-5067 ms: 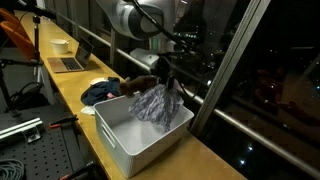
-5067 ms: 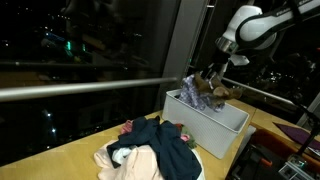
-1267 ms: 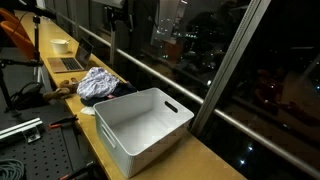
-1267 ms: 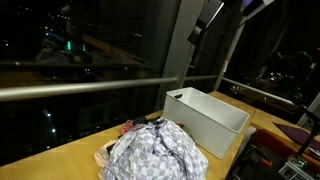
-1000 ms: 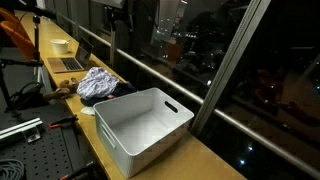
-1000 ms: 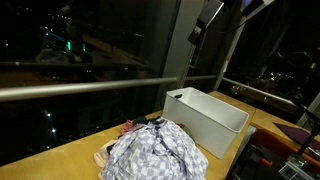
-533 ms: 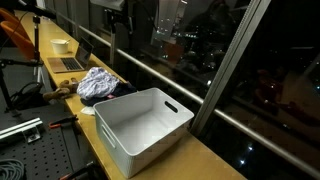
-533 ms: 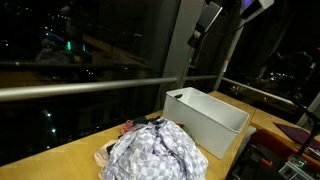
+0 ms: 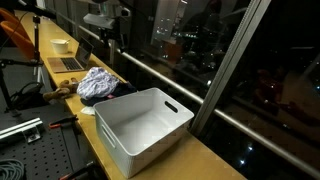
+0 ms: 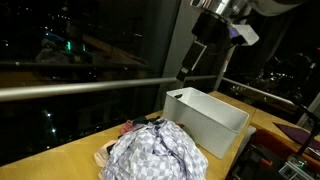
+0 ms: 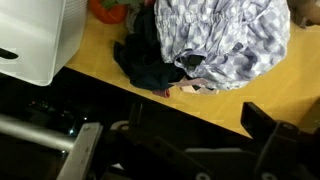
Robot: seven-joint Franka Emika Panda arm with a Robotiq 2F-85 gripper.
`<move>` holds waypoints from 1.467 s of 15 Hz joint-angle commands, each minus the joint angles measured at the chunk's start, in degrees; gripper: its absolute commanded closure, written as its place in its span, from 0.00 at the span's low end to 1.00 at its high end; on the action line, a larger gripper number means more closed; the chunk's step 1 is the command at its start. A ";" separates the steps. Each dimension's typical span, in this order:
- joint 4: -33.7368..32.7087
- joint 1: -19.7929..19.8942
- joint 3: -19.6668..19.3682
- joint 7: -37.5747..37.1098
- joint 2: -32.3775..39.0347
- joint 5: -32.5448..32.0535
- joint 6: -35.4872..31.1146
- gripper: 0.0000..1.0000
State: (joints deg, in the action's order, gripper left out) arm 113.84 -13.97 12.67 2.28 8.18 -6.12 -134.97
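Note:
A grey-and-white checkered cloth (image 9: 95, 82) (image 10: 150, 152) (image 11: 225, 40) lies crumpled on top of a clothes pile on the yellow table. Under it in the wrist view is a dark navy garment (image 11: 145, 62). A white bin (image 9: 135, 150) (image 10: 205, 125) (image 11: 35, 40) stands empty beside the pile. My gripper (image 9: 110, 35) (image 10: 188, 68) (image 11: 195, 135) hangs high above the pile, open, with nothing between its dark fingers (image 11: 265, 125). It touches nothing.
In an exterior view a laptop (image 9: 68, 62) and a bowl (image 9: 60, 45) sit further along the table, with an orange chair (image 9: 15, 35) behind. A metal railing (image 10: 80, 90) and dark window glass run along the table's far side. A perforated board (image 9: 25, 150) lies nearby.
The checkered cloth, held over the bin five seconds ago, now lies on the pile. In the last half second the arm has swung and the gripper has shifted sideways above the pile.

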 commanded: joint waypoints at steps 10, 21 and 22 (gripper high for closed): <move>-11.91 -7.08 -1.26 -12.25 21.79 -4.73 -0.77 0.00; -26.81 -7.34 -2.05 -10.47 45.08 -0.58 2.91 0.00; -28.29 -7.37 -1.89 -10.12 46.36 -0.11 3.15 0.00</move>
State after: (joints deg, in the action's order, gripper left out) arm 92.29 -20.97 10.73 -9.97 48.67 -8.73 -133.99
